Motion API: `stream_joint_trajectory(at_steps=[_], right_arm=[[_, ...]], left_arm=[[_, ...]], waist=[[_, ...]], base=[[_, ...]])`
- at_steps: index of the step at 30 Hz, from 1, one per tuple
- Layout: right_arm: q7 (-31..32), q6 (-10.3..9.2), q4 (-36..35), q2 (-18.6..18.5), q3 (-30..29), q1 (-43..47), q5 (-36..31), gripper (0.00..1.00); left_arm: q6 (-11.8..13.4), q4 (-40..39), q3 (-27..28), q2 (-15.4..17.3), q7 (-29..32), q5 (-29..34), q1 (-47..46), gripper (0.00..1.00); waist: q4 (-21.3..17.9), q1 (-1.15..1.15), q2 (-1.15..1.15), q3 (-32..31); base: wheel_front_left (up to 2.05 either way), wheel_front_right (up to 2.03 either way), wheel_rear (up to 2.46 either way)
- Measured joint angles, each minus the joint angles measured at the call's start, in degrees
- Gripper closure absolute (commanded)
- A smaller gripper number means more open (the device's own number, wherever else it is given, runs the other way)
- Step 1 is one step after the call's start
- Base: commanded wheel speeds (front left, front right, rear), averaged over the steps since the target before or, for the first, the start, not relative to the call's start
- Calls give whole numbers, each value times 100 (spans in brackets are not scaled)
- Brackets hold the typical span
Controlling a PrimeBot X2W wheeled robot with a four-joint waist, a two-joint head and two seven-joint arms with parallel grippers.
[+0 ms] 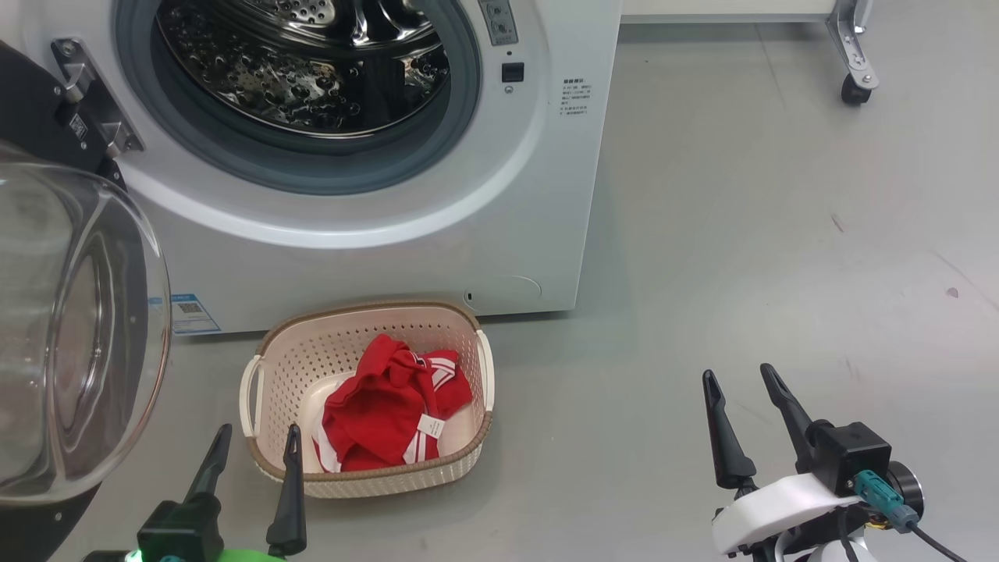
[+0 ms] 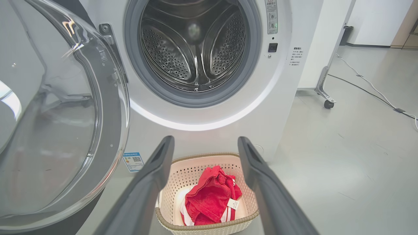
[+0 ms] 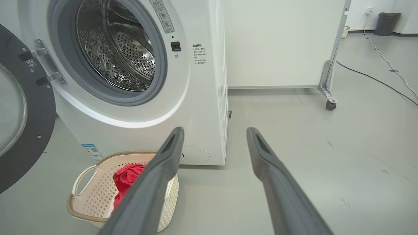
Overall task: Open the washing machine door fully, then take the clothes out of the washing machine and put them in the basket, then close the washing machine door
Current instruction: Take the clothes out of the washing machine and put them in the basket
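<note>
Now, with red clothes point(image 1: 390, 414) in the cream perforated plastic basket point(image 1: 367, 307) at lower centre and the drum point(image 1: 312, 70) of the white washing machine point(image 1: 375, 265) seemingly empty, left pincer point(image 1: 260, 428) and right pincer point(image 1: 737, 371) gape wide, holding nothing; pushing shut the black-rimmed glass door point(image 1: 78, 328), far left, likely comes next.

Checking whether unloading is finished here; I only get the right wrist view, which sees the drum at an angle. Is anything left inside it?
Observer: The left wrist view looks straight into the washing machine: bare metal drum, no clothes visible.
Operator: And the basket? A finger covers half of it.
Observer: Head view: the basket holds one red garment with white stripes and a white tag.
Operator: The left gripper?
Observer: It hovers by the basket's near left corner, fingers apart, holding nothing.
</note>
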Motion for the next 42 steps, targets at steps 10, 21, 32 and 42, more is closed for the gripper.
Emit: stream_joint_trajectory(at_steps=[10, 21, 32, 42], right_arm=[[0, -5, 0, 7, -24, 0, 0, 0], [0, -7, 0, 8, -37, 0, 0, 0], [0, -7, -1, 7, -38, 2, 0, 0], [0, -8, -4, 4, -37, 3, 0, 0]], left_arm=[[2, -41, 56, -11, 44, -9, 2, 0], [18, -126, 84, -13, 80, -8, 8, 0], [42, -181, 85, -15, 100, 9, 31, 0], [42, -187, 86, -19, 125, 49, 32, 0]], waist=[[0, 0, 0, 21], [-15, 0, 0, 25], [-6, 0, 0, 20], [37, 0, 0, 38]], base=[[-74, 74, 0], [-27, 27, 0], [0, 0, 0], [0, 0, 0]])
